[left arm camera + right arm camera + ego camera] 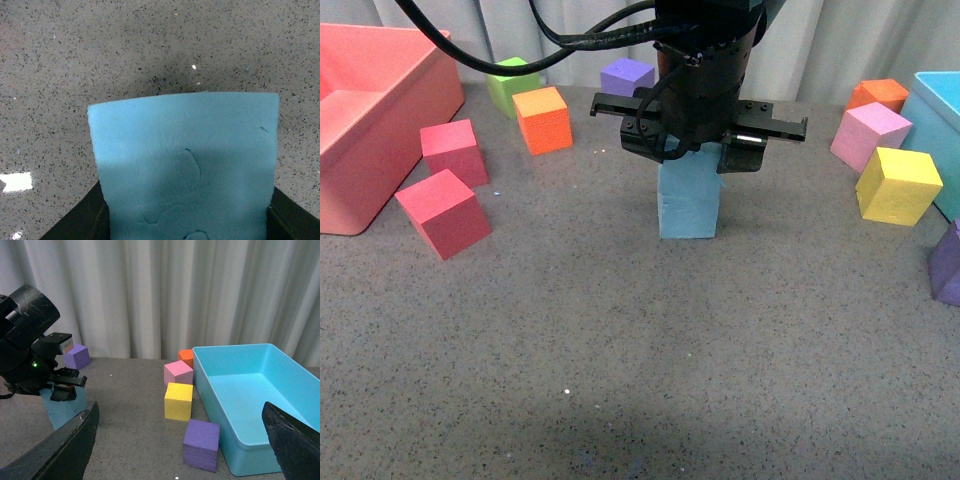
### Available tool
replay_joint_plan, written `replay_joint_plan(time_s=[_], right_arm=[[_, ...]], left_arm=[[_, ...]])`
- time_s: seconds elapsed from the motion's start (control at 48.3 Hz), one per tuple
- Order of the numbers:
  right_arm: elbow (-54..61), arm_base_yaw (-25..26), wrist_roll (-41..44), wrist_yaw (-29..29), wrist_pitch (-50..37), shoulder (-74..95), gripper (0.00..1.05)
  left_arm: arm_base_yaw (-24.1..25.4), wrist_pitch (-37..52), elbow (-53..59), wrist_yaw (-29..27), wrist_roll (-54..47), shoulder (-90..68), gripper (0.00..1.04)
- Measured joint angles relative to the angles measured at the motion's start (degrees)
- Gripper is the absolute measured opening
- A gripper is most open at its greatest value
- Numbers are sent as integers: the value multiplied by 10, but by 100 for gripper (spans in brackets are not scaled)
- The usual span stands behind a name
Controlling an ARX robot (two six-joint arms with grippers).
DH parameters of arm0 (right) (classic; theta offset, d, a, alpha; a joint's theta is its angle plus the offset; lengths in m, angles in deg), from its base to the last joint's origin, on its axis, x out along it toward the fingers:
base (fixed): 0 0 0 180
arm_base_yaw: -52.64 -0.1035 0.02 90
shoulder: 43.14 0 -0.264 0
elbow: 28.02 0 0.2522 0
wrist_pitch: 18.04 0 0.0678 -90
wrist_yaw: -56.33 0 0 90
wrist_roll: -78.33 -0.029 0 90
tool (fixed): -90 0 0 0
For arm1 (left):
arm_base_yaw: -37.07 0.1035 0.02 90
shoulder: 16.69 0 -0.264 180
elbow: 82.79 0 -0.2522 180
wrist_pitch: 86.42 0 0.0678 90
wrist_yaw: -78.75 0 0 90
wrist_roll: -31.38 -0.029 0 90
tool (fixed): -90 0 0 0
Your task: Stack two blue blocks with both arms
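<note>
Where the left arm (705, 60) hangs over mid-table, left gripper (695, 150): jaws closed against the sides of the upper blue block (185, 165).
Blue blocks (688, 205): one column on the gray table (620, 350), its top hidden by the gripper.
Right gripper (180, 445): jaws spread wide, empty, near the turquoise bin (280, 390).
Yellow cube (898, 185): well apart from the column.

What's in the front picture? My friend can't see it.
The left arm's black gripper grips the top of a tall sky-blue foam stack on the grey table. Coloured foam cubes lie around, between a pink bin and a turquoise bin.
</note>
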Motion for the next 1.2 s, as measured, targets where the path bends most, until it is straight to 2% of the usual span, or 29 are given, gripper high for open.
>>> replay_joint_plan(time_s=[0.166,0.414,0.497,0.684,0.704,0.767,0.808,0.912,0.932,0.953,0.994,1.057,1.202], right_arm=[[0,0,0,0,0,0,95],[0,0,0,0,0,0,95],[0,0,0,0,0,0,95],[0,0,0,0,0,0,95],[0,0,0,0,0,0,95],[0,0,0,0,0,0,95],[0,0,0,0,0,0,95],[0,0,0,0,0,0,95],[0,0,0,0,0,0,95],[0,0,0,0,0,0,95],[0,0,0,0,0,0,95],[0,0,0,0,0,0,95],[0,0,0,0,0,0,95]], left_arm=[[2,-13,-11,-4,4,-3,51],[3,-13,-11,3,3,-2,85],[3,-7,0,16,4,11,100],[11,30,66,21,6,91,98],[12,60,89,2,-3,109,97],[16,235,189,-95,-55,155,87],[21,328,249,-128,-88,181,82],[50,597,426,-130,-134,250,65],[54,624,443,-129,-139,256,64],[66,714,495,-119,-145,275,58],[86,815,567,-106,-153,309,49],[116,881,654,-89,-161,367,35],[155,908,777,-46,-165,450,8]])
